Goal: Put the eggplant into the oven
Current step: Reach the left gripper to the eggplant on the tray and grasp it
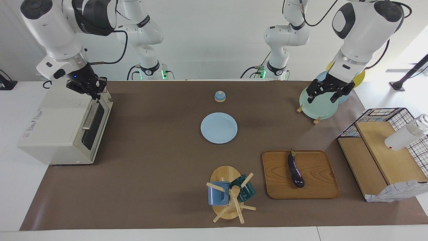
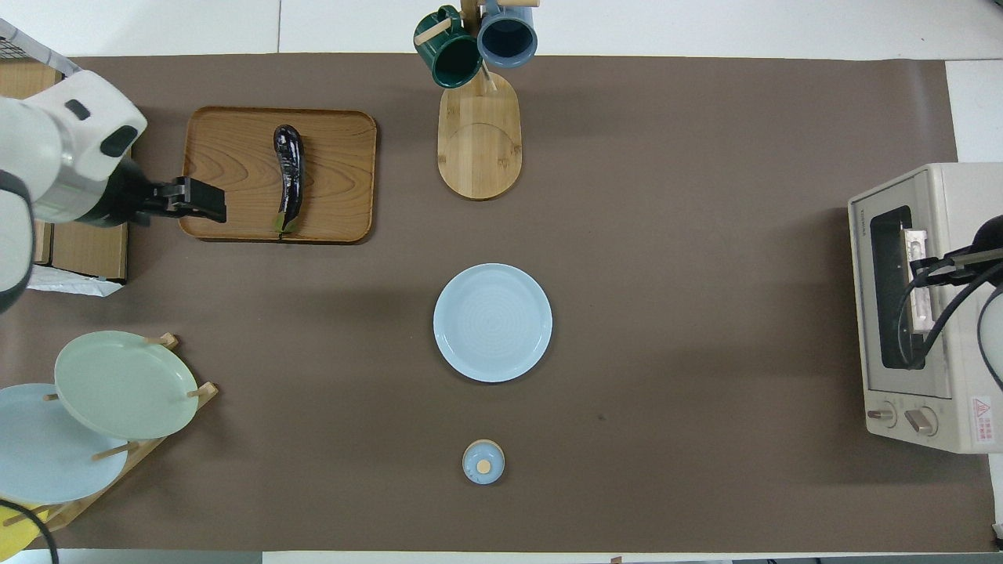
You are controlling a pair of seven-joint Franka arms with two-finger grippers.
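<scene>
The dark purple eggplant lies on a wooden tray, stem toward the robots. The cream oven stands at the right arm's end of the table with its door closed. My right gripper is shut, low over the oven's top front edge, above the door's bar handle; I see nothing held in it. My left gripper hangs open in the air, between the plate rack and the tray, apart from the eggplant.
A light blue plate lies mid-table, with a small blue lidded pot nearer the robots. A mug tree stands beside the tray. A plate rack and a wire-and-wood shelf occupy the left arm's end.
</scene>
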